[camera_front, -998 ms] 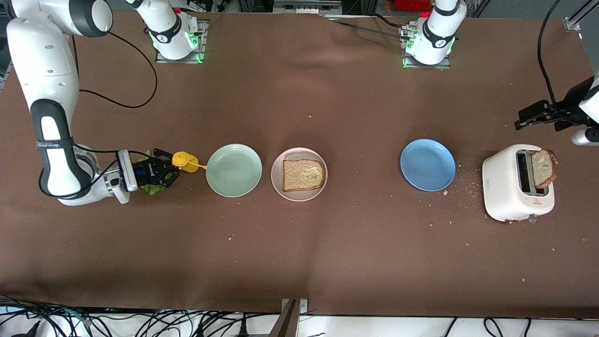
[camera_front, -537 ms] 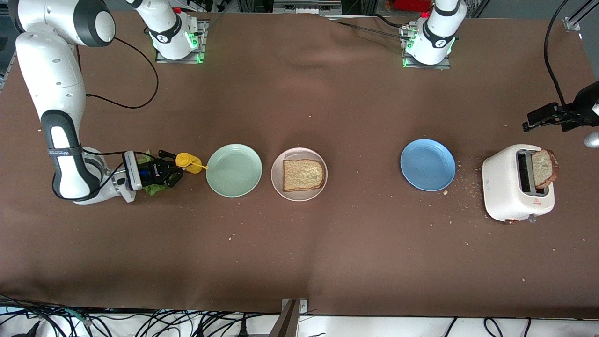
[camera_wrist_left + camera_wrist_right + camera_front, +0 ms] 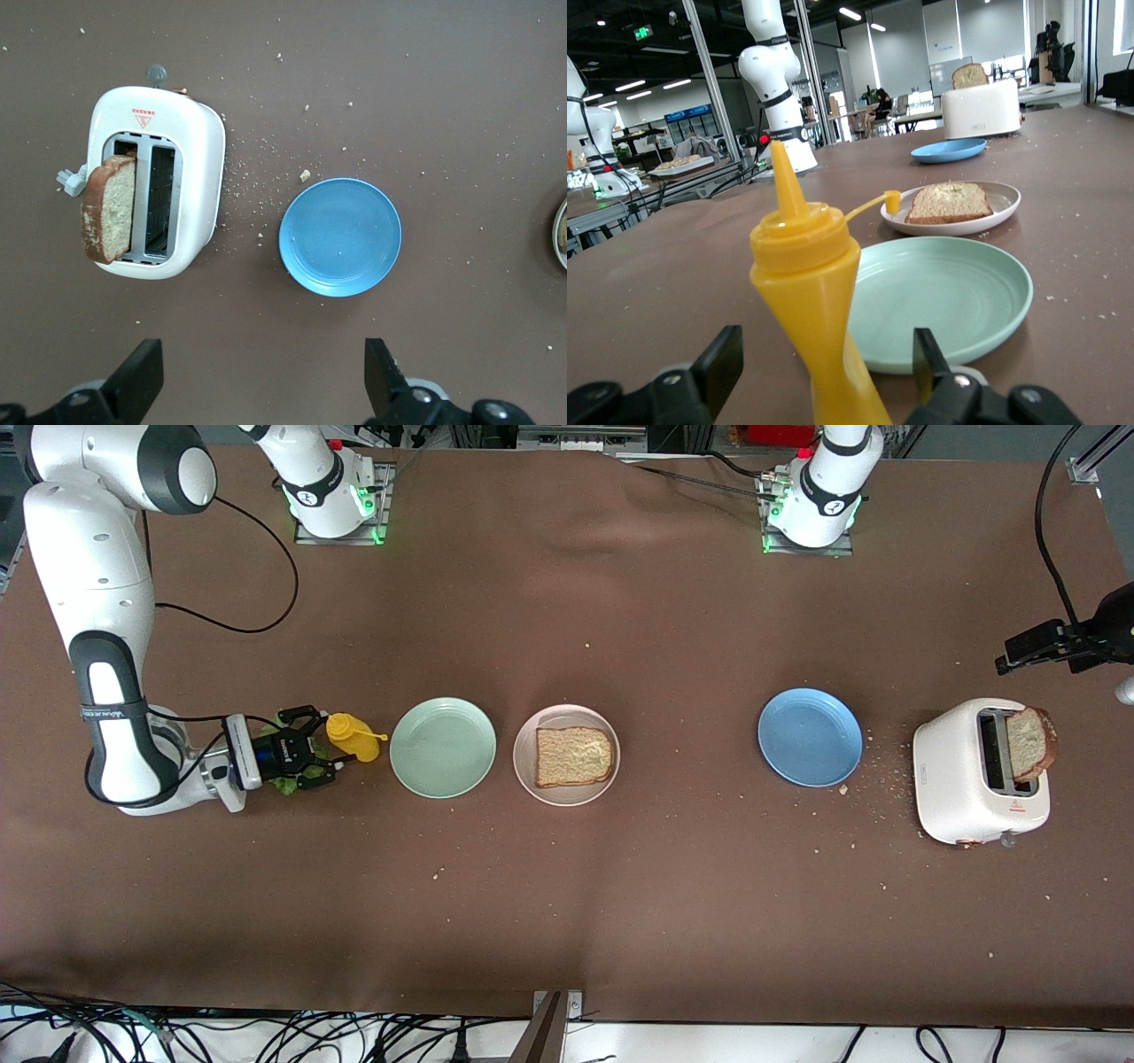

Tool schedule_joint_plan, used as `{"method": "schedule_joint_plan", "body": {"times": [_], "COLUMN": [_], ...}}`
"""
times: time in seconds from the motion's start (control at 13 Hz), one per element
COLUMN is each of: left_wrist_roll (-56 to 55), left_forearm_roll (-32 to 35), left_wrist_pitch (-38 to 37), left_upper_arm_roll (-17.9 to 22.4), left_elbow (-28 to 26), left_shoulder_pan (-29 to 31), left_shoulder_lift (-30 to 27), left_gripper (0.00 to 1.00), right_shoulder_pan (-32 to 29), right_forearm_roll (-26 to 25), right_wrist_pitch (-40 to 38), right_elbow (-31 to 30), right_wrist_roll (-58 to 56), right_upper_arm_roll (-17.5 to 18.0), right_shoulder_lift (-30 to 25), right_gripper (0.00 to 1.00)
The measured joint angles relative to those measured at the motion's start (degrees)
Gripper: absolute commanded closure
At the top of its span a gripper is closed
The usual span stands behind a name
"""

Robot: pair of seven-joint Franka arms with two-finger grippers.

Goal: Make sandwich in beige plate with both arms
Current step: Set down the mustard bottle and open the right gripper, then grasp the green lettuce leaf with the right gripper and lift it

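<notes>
Lettuce (image 3: 285, 785) lies on the table directly under the open right gripper (image 3: 321, 746), whose fingers flank the upright yellow squeeze bottle (image 3: 352, 737), while the open left gripper (image 3: 257, 381) waits high above the toaster (image 3: 979, 775).

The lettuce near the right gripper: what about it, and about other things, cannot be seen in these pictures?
- Lettuce, front view: mostly hidden under the right gripper; absent from the right wrist view.
- Left gripper: only the open finger tips show in its wrist view.
- Mustard bottle, right wrist view: base cut off by the edge.
</notes>
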Motion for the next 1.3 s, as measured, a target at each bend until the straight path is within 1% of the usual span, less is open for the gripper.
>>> {"method": "schedule_joint_plan", "body": {"times": [0.15, 0.31, 0.46, 0.77, 0.92, 1.07, 1.3], "left_wrist_roll": [0.00, 0.00, 0.00, 0.00, 0.00, 0.00, 0.00], "left_forearm_roll": [0.00, 0.00, 0.00, 0.00, 0.00, -0.01, -0.01], "left_wrist_pitch": [0.03, 0.07, 0.08, 0.09, 0.09, 0.10, 0.11], "left_upper_arm_roll": [0.00, 0.00, 0.00, 0.00, -0.02, -0.02, -0.03], "left_elbow": [0.00, 0.00, 0.00, 0.00, 0.00, 0.01, 0.01], "left_shoulder_pan": [0.04, 0.13, 0.24, 0.32, 0.32, 0.32, 0.33], "left_shoulder_lift": [0.01, 0.01, 0.05, 0.11, 0.17, 0.26, 0.32], "left_gripper": [0.00, 0.00, 0.00, 0.00, 0.00, 0.00, 0.00], "right_shoulder_pan": [-0.34, -0.53, -0.53, 0.70, 3.27, 6.77, 11.72], "right_forearm_roll": [-5.23, -9.33, -15.01, -29.30, -38.50, -46.42, -52.89], "right_wrist_pitch": [-0.65, -1.62, -1.76, -0.46, 3.92, 11.02, 24.38], "right_elbow": [4.67, 7.16, 8.09, 8.47, 8.37, 6.66, -1.94], "right_wrist_roll": [7.42, 17.08, 28.48, 52.06, 62.76, 74.16, 88.33], "right_upper_arm_roll": [-2.33, -3.81, -4.33, -4.16, -4.03, -3.87, -3.82], "right_shoulder_lift": [-1.18, -4.25, -8.86, -17.99, -20.62, -20.98, -20.19], "right_gripper": [0.01, 0.01, 0.01, 0.02, 0.02, 0.02, 0.02]}}
